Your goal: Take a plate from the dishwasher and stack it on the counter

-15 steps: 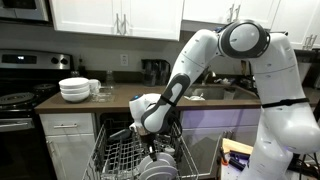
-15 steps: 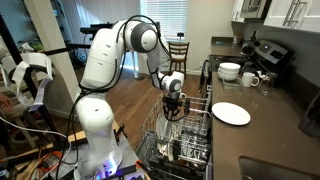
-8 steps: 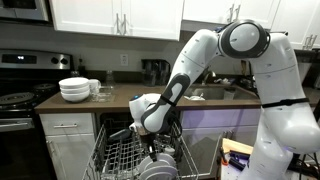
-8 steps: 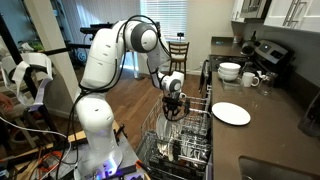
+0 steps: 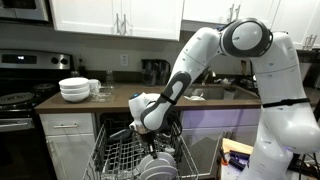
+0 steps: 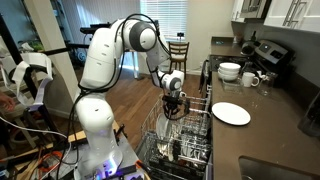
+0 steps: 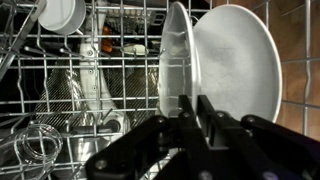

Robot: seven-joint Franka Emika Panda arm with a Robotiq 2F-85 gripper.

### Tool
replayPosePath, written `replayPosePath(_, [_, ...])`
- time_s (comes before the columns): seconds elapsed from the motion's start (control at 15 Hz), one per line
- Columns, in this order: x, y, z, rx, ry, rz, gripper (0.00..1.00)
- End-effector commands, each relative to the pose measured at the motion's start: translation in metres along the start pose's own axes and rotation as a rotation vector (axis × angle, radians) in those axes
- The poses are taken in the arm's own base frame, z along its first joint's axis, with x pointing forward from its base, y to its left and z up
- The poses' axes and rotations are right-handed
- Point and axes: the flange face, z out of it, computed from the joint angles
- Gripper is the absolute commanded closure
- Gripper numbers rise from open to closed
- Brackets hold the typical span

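Observation:
Two white plates stand upright in the dishwasher's grey wire rack (image 7: 60, 90) in the wrist view. One plate (image 7: 176, 60) is seen nearly edge-on, and a second plate (image 7: 240, 60) is behind it. My gripper (image 7: 197, 102) reaches down into the rack, shut on the rim of the edge-on plate, with one black finger on each side of it. In both exterior views the gripper (image 5: 152, 148) (image 6: 173, 108) hangs low over the pulled-out rack (image 5: 120, 155) (image 6: 190, 135). Another white plate (image 6: 231, 113) lies flat on the dark counter (image 6: 275, 125).
Stacked white bowls (image 5: 75, 89) (image 6: 230, 71) and a mug (image 6: 250, 79) sit on the counter by the black stove (image 5: 18, 100). A round white cup (image 7: 62, 14) and wire tines fill the rack. A sink (image 5: 215, 92) lies behind the arm. A chair (image 6: 178, 50) stands far off.
The jaws have narrowed onto the plate's rim. The arm and the plate have hardly moved.

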Motion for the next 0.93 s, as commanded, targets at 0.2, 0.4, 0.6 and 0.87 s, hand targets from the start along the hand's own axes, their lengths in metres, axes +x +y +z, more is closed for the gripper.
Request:
replayPosePath(0.2, [-0.006,-0.009,-0.015,0.027,-0.017,-0.045,0.95])
replayPosePath(0.4, [-0.009,-0.010,-0.018,0.043,-0.011,-0.065,0.96])
replayPosePath(0.6, [-0.018,-0.006,-0.030,0.061,0.012,-0.092,0.96])
replayPosePath(0.87, [-0.031,-0.003,-0.051,0.082,0.020,-0.122,0.96])
